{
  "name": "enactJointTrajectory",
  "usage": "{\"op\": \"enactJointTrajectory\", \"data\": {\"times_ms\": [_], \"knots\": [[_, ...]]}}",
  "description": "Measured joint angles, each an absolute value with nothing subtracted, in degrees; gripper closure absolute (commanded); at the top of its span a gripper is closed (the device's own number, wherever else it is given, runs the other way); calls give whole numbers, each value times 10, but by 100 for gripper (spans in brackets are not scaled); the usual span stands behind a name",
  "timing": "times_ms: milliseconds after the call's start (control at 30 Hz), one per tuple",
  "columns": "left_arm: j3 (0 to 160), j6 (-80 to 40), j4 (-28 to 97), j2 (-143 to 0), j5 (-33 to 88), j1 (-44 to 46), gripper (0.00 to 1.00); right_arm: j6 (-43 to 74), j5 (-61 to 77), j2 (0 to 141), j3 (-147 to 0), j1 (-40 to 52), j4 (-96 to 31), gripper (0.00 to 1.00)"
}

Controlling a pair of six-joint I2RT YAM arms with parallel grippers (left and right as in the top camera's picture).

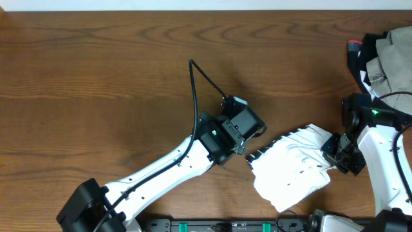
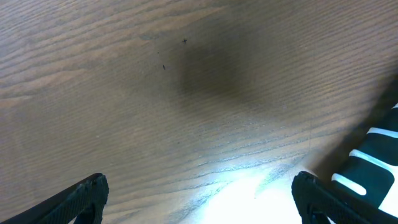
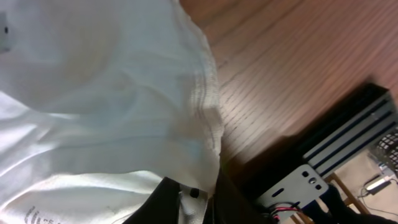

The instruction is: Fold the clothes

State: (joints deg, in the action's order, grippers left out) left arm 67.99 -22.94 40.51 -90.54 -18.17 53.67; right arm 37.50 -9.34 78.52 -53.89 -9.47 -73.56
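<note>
The clothes (image 1: 291,169) lie as a small white bundle with black stripes along its upper left edge, near the table's front right. My right gripper (image 1: 332,152) is at the bundle's right edge. In the right wrist view white cloth (image 3: 106,93) fills the left half of the frame, and a fold of it sits pinched between the two dark fingers of the right gripper (image 3: 199,198). My left gripper (image 1: 256,136) hovers just left of the bundle, jaws wide apart. The left wrist view shows that gripper (image 2: 199,190) over bare wood, with the striped edge (image 2: 373,165) at far right.
A heap of grey and white garments in a dark container (image 1: 385,57) sits at the back right corner. A black rail (image 1: 225,226) runs along the table's front edge. The left arm (image 1: 161,171) stretches from the front left.
</note>
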Motion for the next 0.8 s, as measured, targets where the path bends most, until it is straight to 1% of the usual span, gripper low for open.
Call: {"op": "enactJointTrajectory", "data": {"times_ms": [33, 67, 100, 233, 400, 433, 500, 533, 600, 633, 700, 767, 800], "knots": [[680, -229, 405, -905, -182, 537, 4, 380, -98, 785, -539, -95, -736, 71], [680, -229, 405, -905, -182, 537, 4, 384, -103, 785, -539, -95, -738, 45], [680, -229, 405, -905, -182, 537, 4, 387, -108, 785, -539, -95, -739, 24], [680, -229, 405, -905, -182, 537, 4, 399, -119, 785, -539, -96, -737, 22], [680, -229, 405, -905, -182, 537, 4, 410, -120, 785, -545, -96, -739, 22], [680, -229, 405, -905, -182, 537, 4, 408, -112, 785, -550, -96, -739, 24], [680, -229, 405, -905, -182, 537, 4, 385, -85, 785, -569, -96, -737, 33], [680, -229, 405, -905, -182, 537, 4, 366, -67, 785, -580, -96, -732, 41], [680, -229, 405, -905, -182, 537, 4, 317, -10, 785, -599, -96, -712, 62], [680, -229, 404, -905, -182, 537, 4, 287, 23, 785, -605, -96, -700, 69], [680, -229, 400, -905, -182, 537, 4, 230, 106, 785, -610, -96, -678, 80], [680, -229, 397, -905, -182, 537, 4, 191, 150, 785, -607, -96, -667, 89], [680, -229, 395, -905, -182, 537, 4, 176, 170, 785, -601, -96, -662, 92]]}}
